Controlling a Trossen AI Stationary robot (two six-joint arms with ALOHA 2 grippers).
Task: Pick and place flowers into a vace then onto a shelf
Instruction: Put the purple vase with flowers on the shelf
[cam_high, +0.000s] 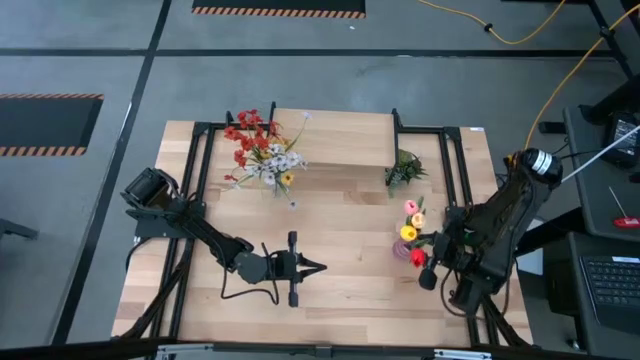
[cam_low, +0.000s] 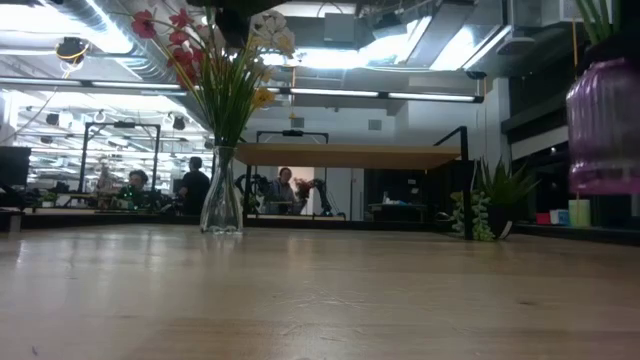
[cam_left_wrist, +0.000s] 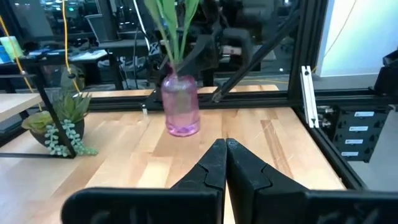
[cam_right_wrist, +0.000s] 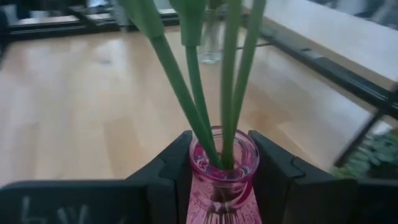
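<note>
A pink-purple glass vase (cam_right_wrist: 224, 186) holds tulips (cam_high: 411, 222) in pink, yellow and red on green stems (cam_right_wrist: 186, 81). My right gripper (cam_right_wrist: 224, 162) is shut on it near the table's right side. A clear vase (cam_low: 222, 205) of red, white and yellow sprays (cam_high: 262, 150) stands on the table beside the shelf (cam_high: 335, 138), a light wood top on black legs at the far edge. My left gripper (cam_high: 318, 266) is shut and touches nothing, hovering mid-table and pointing toward the purple vase (cam_left_wrist: 180, 106). My right gripper pinches the purple vase's neck (cam_right_wrist: 224, 173) just under the rim, one finger (cam_right_wrist: 177, 163) on each side. It comes about level, from the table's near right side. The vase stands upright, and in the low view its base (cam_low: 603, 188) sits above the table line.
A small potted green plant (cam_high: 403, 170) stands by the shelf's right legs. Black frame rails (cam_high: 455, 180) run along both sides of the table. Bare wood lies between the two arms and in front of the shelf. People sit in the room beyond (cam_low: 190, 185).
</note>
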